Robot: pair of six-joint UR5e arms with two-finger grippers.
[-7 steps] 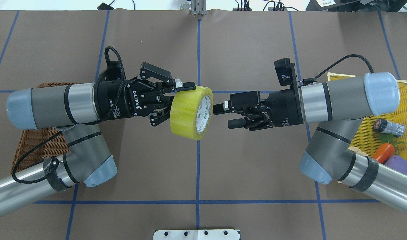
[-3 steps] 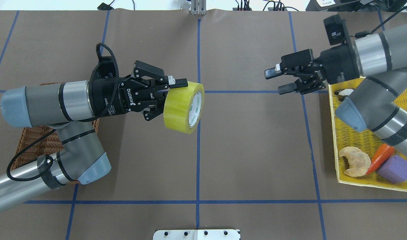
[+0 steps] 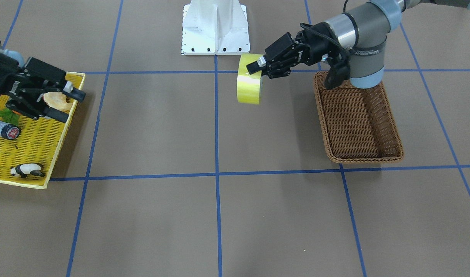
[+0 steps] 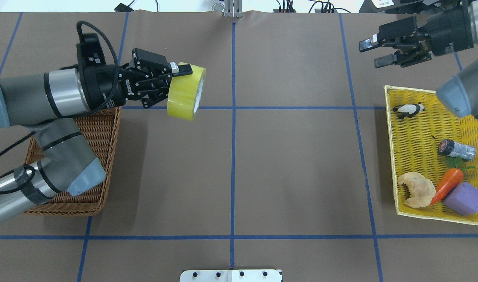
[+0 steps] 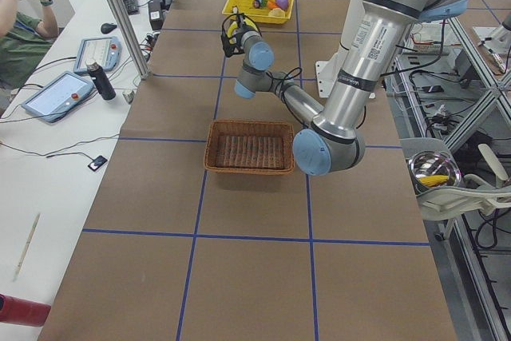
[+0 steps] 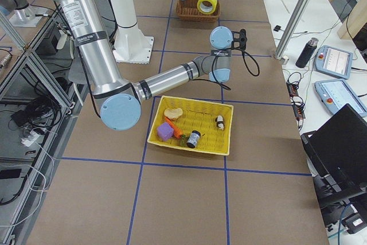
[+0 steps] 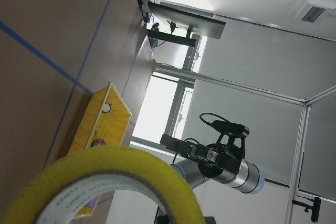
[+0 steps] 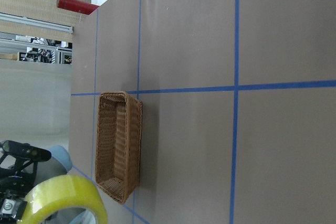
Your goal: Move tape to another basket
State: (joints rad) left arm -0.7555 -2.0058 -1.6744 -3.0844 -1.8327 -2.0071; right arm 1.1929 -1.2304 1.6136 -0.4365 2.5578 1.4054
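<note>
The yellow tape roll (image 4: 186,94) hangs in the air, gripped at its rim by my left gripper (image 4: 176,84), which is shut on it. It is just past the far right corner of the brown wicker basket (image 4: 102,131), not over it. The front view shows the tape (image 3: 249,86), the left gripper (image 3: 258,71) and the empty basket (image 3: 358,123). My left arm covers part of the basket from overhead. My right gripper (image 4: 374,50) is open and empty, high at the far right, beyond the yellow tray. The right wrist view shows the basket (image 8: 119,145) and the tape (image 8: 68,198).
A flat yellow mesh tray (image 4: 393,129) at the right holds a toy panda (image 4: 408,110), a small bottle (image 4: 456,149), a carrot (image 4: 448,184), a croissant (image 4: 417,189) and a purple block (image 4: 464,199). The white robot base (image 3: 215,34) stands at the near middle edge.
My left arm has carried the tape leftward and further back, close to the basket. My right arm has drawn back from the middle to the far right corner, still open.
</note>
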